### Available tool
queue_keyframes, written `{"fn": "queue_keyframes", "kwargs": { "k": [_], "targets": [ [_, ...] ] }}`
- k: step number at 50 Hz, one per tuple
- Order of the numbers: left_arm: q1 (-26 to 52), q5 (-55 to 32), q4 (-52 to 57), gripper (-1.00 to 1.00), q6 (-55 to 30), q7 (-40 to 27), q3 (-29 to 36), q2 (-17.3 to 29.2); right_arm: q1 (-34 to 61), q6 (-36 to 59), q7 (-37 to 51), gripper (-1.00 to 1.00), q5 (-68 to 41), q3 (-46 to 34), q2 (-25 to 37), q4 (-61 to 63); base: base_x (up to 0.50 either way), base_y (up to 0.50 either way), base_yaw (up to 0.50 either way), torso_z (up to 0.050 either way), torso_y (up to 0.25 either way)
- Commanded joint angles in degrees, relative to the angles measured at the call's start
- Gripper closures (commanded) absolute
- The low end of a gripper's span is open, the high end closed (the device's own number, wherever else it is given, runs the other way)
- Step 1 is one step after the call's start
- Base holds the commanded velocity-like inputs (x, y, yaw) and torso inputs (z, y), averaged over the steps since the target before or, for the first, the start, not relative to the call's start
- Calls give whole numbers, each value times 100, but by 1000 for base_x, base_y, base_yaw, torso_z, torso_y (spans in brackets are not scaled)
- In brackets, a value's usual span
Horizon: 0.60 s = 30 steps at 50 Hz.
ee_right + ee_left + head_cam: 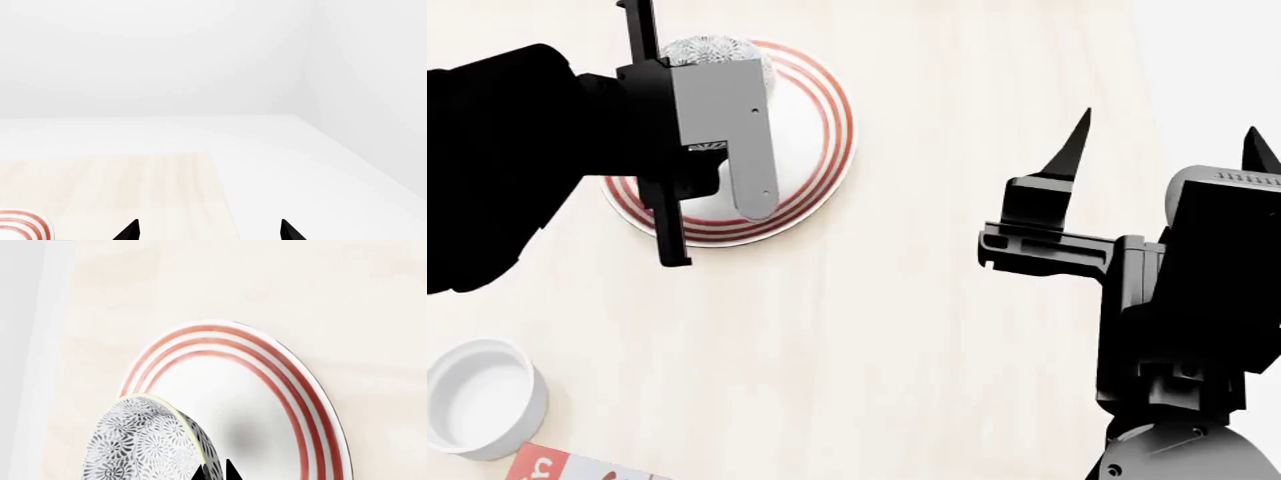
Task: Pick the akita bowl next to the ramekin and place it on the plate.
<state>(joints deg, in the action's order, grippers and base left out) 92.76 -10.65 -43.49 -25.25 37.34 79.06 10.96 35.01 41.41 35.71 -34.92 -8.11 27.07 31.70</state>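
The left hand is over the plate, and it has hold of the akita bowl. In the left wrist view its two black tips sit close together, pinching the bowl's rim, and the bowl hangs tipped on its side. The bowl is grey and white with little flower shapes all over it and a thin yellow edge. A dark shadow lies on the white middle of the plate just beside the bowl, so the bowl looks a bit above the plate, but I cannot tell for sure if it touches.

The plate is white with red rings around its edge. It sits on the pale wood bench.

The ramekin, a small plain white cup, sits well apart from the plate, near the left corner of the head view.

The right hand is off to the right side. Its two pointy tips are spread wide and it holds nothing.
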Motion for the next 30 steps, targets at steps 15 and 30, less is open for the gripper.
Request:
{"fn": "queue_keyframes", "kwargs": {
  "k": [15,30],
  "targets": [
    [-9,4,-22,100,23,-50,-61,-22,12,3,25,-100,-30,-14,18,1,0,0,0,1,1],
    [-22,9,-13,100,20,-56,-59,-30,13,-9,34,-100,-41,-23,27,-2,0,0,0,0,0]
  ]
}}
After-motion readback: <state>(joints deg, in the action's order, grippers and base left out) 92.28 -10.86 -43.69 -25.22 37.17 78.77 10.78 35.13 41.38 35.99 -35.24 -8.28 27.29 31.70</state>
